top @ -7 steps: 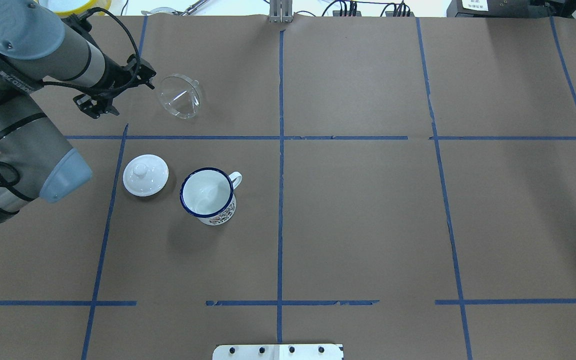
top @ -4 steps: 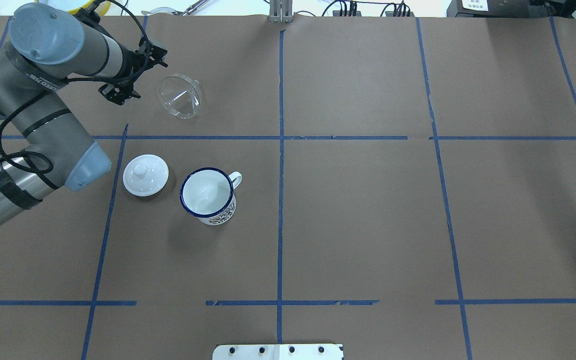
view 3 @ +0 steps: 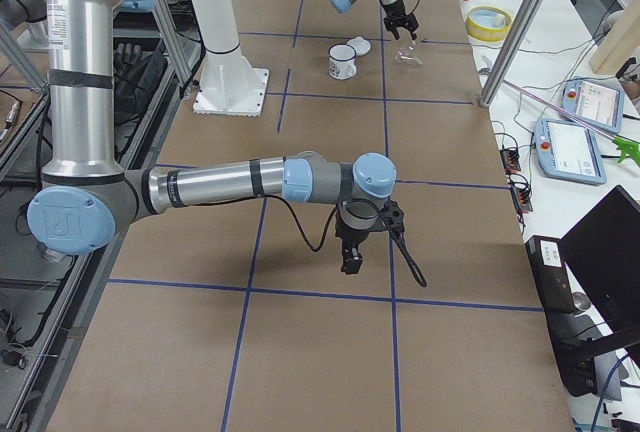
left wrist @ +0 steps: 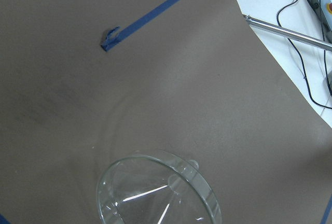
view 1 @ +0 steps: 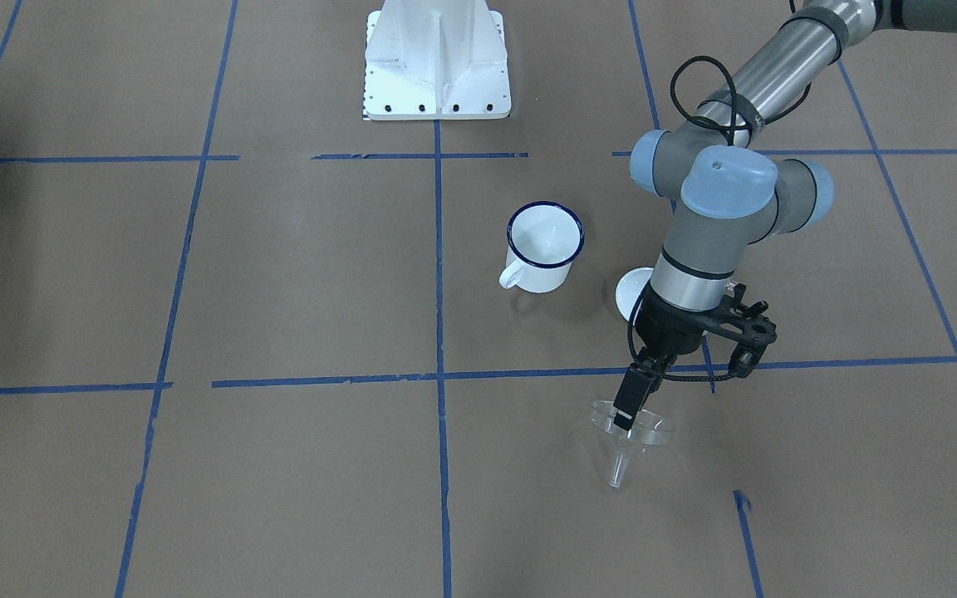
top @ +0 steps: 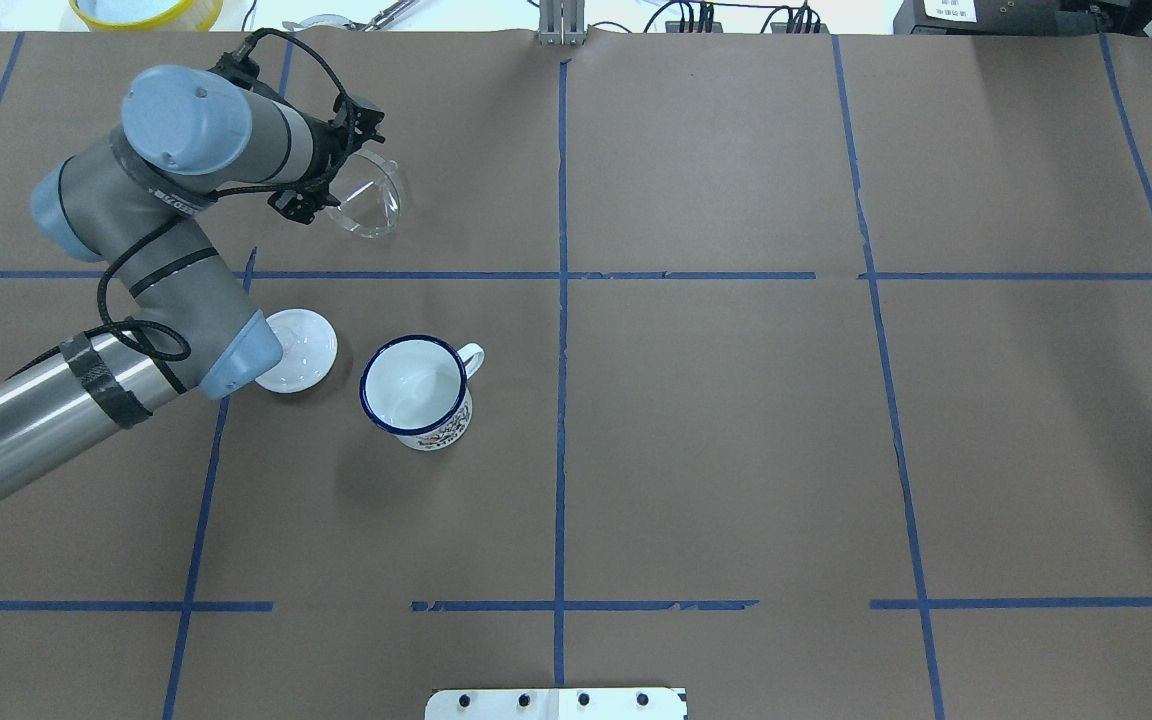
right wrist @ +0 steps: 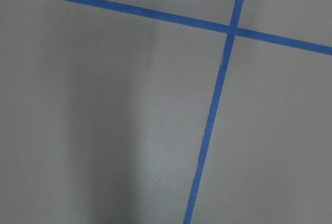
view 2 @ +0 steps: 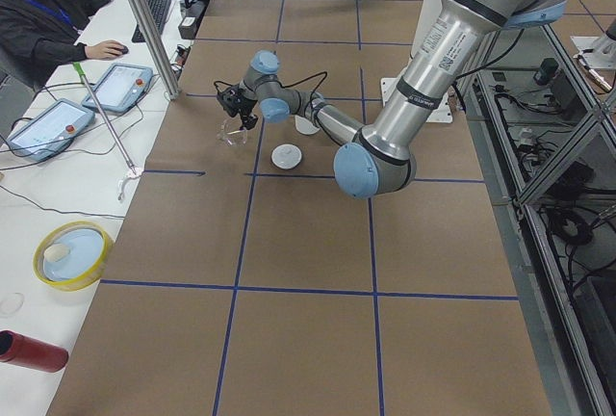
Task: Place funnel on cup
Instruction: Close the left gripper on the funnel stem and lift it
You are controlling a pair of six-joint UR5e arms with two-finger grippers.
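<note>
The clear funnel (top: 368,195) lies tilted on the brown paper at the far left, its spout (view 1: 616,473) pointing away from the robot. It also shows in the front view (view 1: 645,433) and at the bottom of the left wrist view (left wrist: 161,193). My left gripper (view 1: 630,407) hangs right over the funnel's rim and looks open and empty; only one black finger (view 1: 630,390) shows clearly. The white mug with a blue rim (top: 414,385) stands upright nearer the robot, handle to the right. My right gripper (view 3: 348,257) hangs over bare paper far from both; I cannot tell its state.
A round white lid with a knob (top: 304,350) lies just left of the mug, partly under my left elbow (top: 236,365). The robot's white base plate (view 1: 437,58) stands at the table's near edge. Blue tape lines cross the brown paper.
My left arm has swung right and forward, bringing the gripper from left of the funnel to right over its rim. The elbow now covers part of the lid. Funnel and mug have not moved.
</note>
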